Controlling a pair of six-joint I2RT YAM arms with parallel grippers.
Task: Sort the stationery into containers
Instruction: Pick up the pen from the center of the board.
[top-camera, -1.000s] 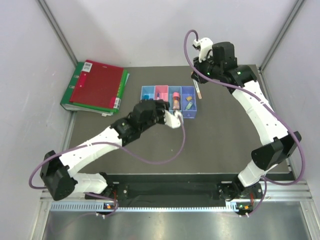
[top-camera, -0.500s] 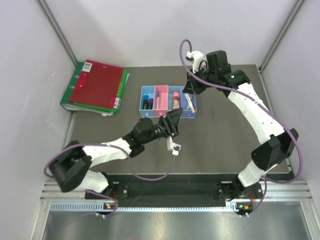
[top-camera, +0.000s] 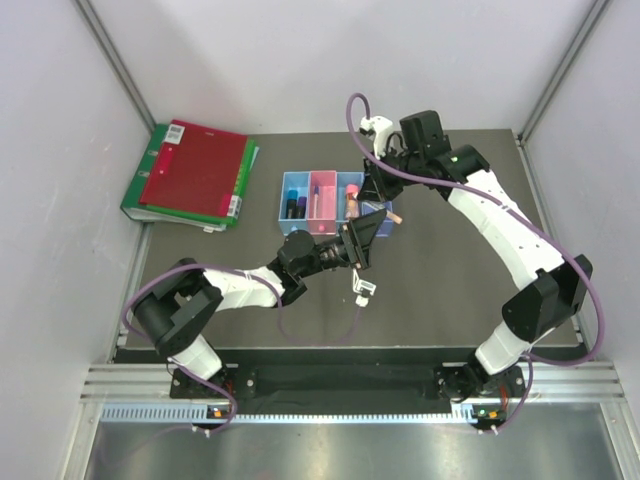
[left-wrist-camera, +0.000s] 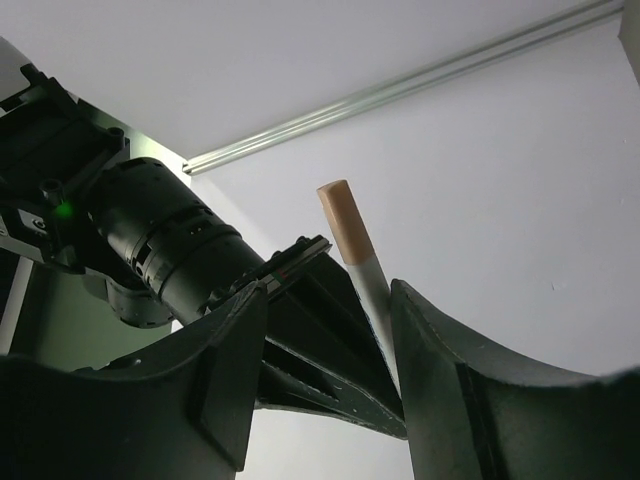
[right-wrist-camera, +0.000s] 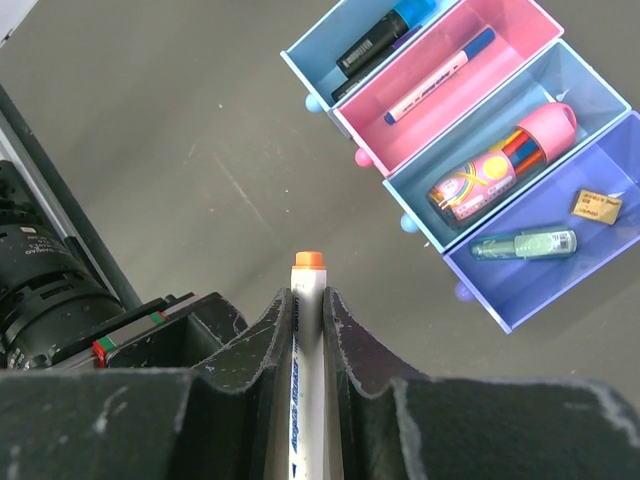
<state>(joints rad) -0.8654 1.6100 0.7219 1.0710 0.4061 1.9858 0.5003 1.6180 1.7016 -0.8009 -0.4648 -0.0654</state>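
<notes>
Seemingly mid-handover, the right gripper (right-wrist-camera: 307, 298) is clenched on the thin pen (right-wrist-camera: 303, 380) above the counter (right-wrist-camera: 200, 150), its tip between the left gripper (left-wrist-camera: 327, 300)'s released jaws; letting go early would probably drop it. In the containers (right-wrist-camera: 440, 245) lie highlighters (right-wrist-camera: 380, 35), a blue-capped pen (right-wrist-camera: 440, 75), a pink-capped bottle (right-wrist-camera: 500, 170), then a green marker (right-wrist-camera: 522, 243) with a tan block (right-wrist-camera: 597, 206).

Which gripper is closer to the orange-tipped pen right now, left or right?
Right. The right gripper is shut on the orange-tipped pen. The left gripper is open close beneath it, facing sideways and not gripping it.
</notes>
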